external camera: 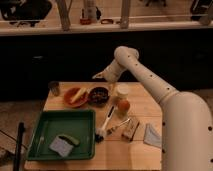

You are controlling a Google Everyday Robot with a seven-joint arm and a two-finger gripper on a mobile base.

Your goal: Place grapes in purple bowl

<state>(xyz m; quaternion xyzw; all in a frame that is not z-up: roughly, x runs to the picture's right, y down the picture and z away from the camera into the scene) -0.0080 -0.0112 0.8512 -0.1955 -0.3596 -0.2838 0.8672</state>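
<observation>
Well, claw [99,76]: hovering above purple bowl [98,102]; open or closed, cannot tell
Grapes [98,94]: inside purple bowl
Orange bowl [75,97]: at purple bowl's 9 o'clock

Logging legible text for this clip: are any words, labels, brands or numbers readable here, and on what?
No text can be read.
Small tan packet: any print is too blurred to read.
White cup: no legible label.
The hand hangs above the purple bowl; no marking shows on either.
</observation>
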